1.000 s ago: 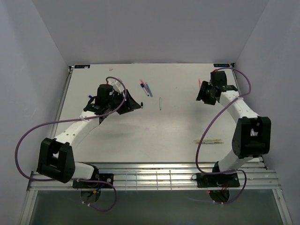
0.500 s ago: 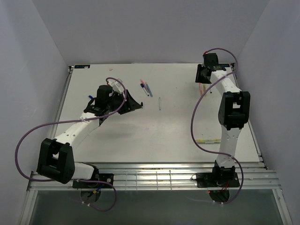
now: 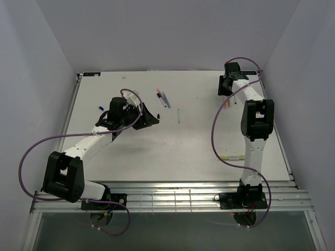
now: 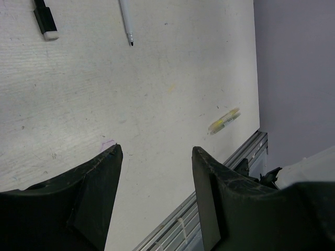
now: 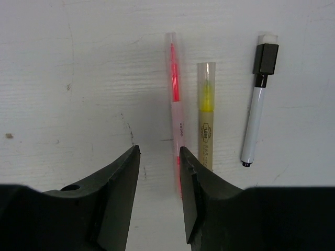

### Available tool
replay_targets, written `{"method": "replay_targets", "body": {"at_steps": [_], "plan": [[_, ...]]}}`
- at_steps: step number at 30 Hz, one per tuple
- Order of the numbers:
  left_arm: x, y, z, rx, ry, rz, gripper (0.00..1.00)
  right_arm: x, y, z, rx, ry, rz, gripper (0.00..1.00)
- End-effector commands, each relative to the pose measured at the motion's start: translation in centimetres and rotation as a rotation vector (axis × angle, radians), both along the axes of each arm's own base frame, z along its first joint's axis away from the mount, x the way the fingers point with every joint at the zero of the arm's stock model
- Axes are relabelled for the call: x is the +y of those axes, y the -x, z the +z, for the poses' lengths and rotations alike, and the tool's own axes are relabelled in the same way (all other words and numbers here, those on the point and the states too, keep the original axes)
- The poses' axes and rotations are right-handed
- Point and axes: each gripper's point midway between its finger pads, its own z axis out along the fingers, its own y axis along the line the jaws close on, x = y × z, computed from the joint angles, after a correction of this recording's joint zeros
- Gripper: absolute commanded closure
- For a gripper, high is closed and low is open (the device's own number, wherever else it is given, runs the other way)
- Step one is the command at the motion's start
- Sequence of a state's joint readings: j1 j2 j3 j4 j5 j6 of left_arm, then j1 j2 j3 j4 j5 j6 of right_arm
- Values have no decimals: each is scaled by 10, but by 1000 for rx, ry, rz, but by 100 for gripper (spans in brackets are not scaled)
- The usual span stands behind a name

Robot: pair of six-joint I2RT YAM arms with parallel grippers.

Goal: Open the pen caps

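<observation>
Only the right wrist view resolved three pens (image 5: 206,130) abreast. Pink pen (image 5: 176,120) lay at the gap's edge between parted right fingers (image 5: 112,193); left fingers (image 4: 94,193) were parted too.

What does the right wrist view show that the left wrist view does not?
Right wrist only: a pink pen, a yellow pen and a white pen with a black cap, lying side by side. Left wrist only: a black cap with a white end, a bare-tipped white pen, and a blurred yellow pen farther off. Both: the white table; the right gripper and the left gripper open, empty.
</observation>
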State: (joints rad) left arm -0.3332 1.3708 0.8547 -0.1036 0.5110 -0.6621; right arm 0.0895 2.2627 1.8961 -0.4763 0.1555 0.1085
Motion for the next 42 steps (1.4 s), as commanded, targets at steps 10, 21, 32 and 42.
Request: {"method": "replay_targets", "body": {"at_steps": [10, 21, 32, 42], "plan": [[-5, 5, 13, -41, 29, -42, 34, -9, -15, -14, 3, 26, -2, 58], [-5, 7, 10, -28, 26, -47, 34, -1, -8, -47, 70, -6, 45, 64], [-5, 14, 13, -33, 37, -60, 37, 80, 7, 9, -32, -243, 187, 92], [-22, 40, 54, -113, 219, -184, 36, 255, 154, 149, -234, -781, 472, 92]]}}
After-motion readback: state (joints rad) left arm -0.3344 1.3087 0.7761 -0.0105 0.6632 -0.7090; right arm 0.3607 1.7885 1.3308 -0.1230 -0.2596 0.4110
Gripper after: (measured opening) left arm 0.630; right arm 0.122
